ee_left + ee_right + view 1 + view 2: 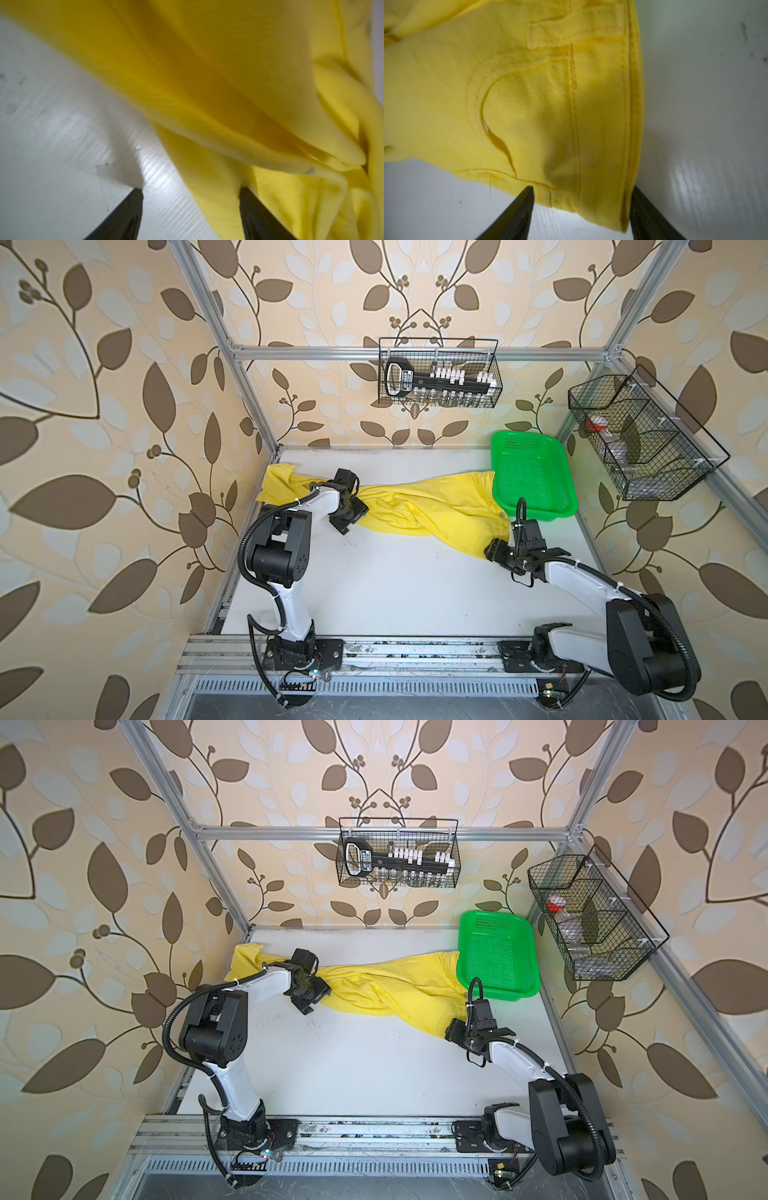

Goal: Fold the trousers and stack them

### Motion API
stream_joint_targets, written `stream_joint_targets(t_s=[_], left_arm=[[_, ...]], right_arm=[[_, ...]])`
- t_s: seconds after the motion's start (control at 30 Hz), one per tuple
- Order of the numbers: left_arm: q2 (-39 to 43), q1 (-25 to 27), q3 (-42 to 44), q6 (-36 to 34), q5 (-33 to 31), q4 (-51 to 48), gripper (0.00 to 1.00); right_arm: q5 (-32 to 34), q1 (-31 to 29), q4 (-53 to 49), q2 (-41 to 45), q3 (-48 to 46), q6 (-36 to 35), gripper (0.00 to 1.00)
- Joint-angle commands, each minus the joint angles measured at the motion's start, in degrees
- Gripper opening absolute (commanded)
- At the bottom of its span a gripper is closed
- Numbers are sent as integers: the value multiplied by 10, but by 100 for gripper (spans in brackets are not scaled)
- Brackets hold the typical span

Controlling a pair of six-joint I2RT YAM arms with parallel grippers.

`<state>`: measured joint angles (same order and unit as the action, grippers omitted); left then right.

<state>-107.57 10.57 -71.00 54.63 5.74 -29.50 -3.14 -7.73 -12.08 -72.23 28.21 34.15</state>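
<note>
Gaping at the near edge of the bright yellow cloth trousers (415,506), left gripper (191,189) holds nothing; right gripper (583,187), jaws apart, straddles their near waistband corner, seemingly unpinched.

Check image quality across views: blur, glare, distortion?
Left wrist view: trousers blurred, glare streak on the table. Right wrist view: waistband stitching fairly sharp, soft glare on the table. Both top views: sharp, evenly lit, wide-angle lens splays the frame posts.

pt of trousers (419,506) hidden behind green basket (540,512), more under left arm (324,499) left of basket, wire rack (640,435) contents indistinct
</note>
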Motion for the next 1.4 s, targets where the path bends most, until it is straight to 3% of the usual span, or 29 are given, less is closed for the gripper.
stream_joint_targets(t_s=[0.0,0.07,0.13,0.27,0.4,0.63,0.93,1.17,1.37], left_arm=[[-24,2,-22,5,10,6,64],[-33,2,-25,3,7,8,56],[-41,2,-32,-5,11,8,50],[-47,3,-47,-23,12,-1,24],[-44,2,-66,-52,12,-19,0],[13,-1,-128,-121,-30,-106,0],[185,-12,-153,-185,-149,-257,0],[297,-12,-6,-160,-140,-269,0],[297,-12,79,-148,-138,-225,0]], right_arm=[[25,-4,2,-24,-13,1,59],[28,-7,4,-30,-10,-3,50],[33,-12,-2,-27,-6,-10,35],[38,-14,-17,4,-1,-14,8],[40,-14,-56,54,26,-23,0],[24,32,-139,158,112,-33,0],[-24,91,-207,190,240,-42,0],[-42,105,-206,177,256,-41,0],[-76,96,-168,174,171,-11,0]])
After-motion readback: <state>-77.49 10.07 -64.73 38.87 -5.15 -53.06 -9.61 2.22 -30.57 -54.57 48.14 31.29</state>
